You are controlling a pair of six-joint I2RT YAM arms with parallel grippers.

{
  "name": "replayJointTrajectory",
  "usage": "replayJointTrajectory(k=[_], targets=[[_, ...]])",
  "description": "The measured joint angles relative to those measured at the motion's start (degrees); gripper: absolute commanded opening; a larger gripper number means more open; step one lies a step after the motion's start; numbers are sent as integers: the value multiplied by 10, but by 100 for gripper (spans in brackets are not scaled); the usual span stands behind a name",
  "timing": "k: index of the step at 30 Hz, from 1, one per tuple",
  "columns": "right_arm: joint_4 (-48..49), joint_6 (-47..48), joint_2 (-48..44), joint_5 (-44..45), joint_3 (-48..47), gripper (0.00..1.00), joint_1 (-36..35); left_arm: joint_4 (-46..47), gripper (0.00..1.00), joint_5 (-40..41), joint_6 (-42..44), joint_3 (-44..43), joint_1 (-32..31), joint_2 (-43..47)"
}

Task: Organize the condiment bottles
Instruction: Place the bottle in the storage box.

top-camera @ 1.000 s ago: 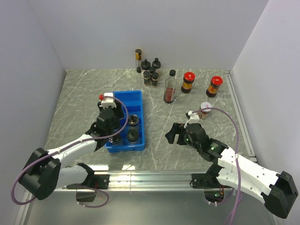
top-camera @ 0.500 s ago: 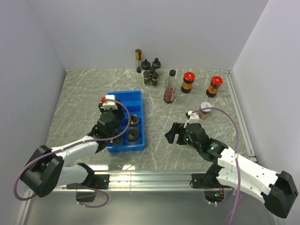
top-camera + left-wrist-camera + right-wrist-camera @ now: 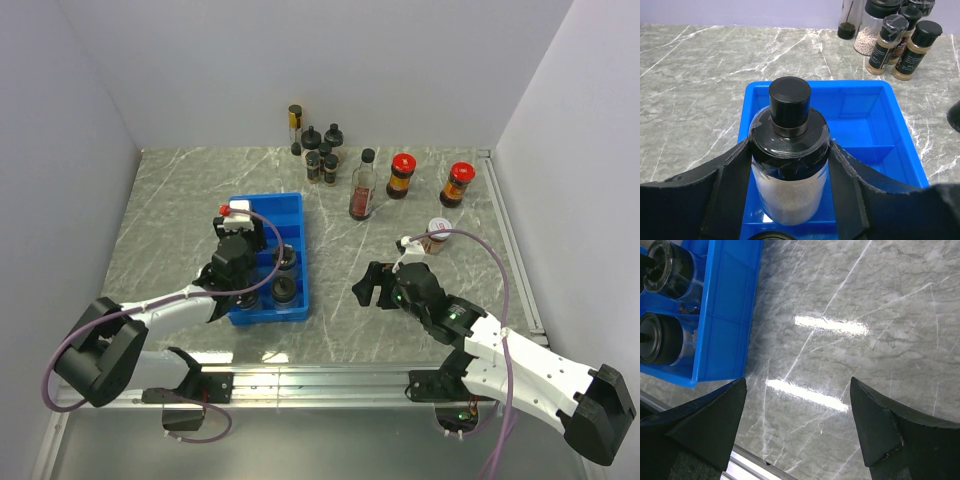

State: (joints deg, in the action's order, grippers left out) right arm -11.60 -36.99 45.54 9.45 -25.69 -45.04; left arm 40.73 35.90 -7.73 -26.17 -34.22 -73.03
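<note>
My left gripper (image 3: 790, 155) is shut on a black-capped glass jar (image 3: 790, 175) with pale contents and holds it upright in the left column of the blue tray (image 3: 865, 115). In the top view the left gripper (image 3: 242, 268) hides this jar. Two black-capped jars (image 3: 285, 260) (image 3: 283, 290) stand in the tray's right column and show in the right wrist view (image 3: 667, 262). More condiment bottles stand at the back: small black-capped jars (image 3: 322, 152), a dark sauce bottle (image 3: 364, 185), and two red-capped jars (image 3: 401, 176) (image 3: 458, 184). My right gripper (image 3: 372, 286) is open and empty over bare table right of the tray.
A tall thin bottle (image 3: 295, 128) stands by the back wall. A light-capped jar (image 3: 437, 232) stands just behind my right wrist. Walls close in the table on the left, back and right. A metal rail (image 3: 330, 380) runs along the near edge.
My left gripper has shifted slightly to the right and away with the jar, staying over the tray. The right arm has not moved.
</note>
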Motion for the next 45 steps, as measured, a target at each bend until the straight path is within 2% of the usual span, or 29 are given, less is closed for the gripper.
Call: replayJointTrajectory(k=[18, 33, 37, 41, 45], targets=[[0, 0, 6, 2, 0, 91, 0, 0, 0, 7, -12, -7, -1, -9], [5, 0, 9, 1, 0, 91, 0, -163, 1, 18, -81, -37, -1, 33], [5, 0, 8, 1, 0, 91, 0, -187, 6, 18, -86, -46, -1, 32], [4, 0, 8, 1, 0, 91, 0, -200, 21, 21, -90, -55, -1, 26], [4, 0, 6, 1, 0, 91, 0, -211, 30, 28, -93, -73, -2, 7]])
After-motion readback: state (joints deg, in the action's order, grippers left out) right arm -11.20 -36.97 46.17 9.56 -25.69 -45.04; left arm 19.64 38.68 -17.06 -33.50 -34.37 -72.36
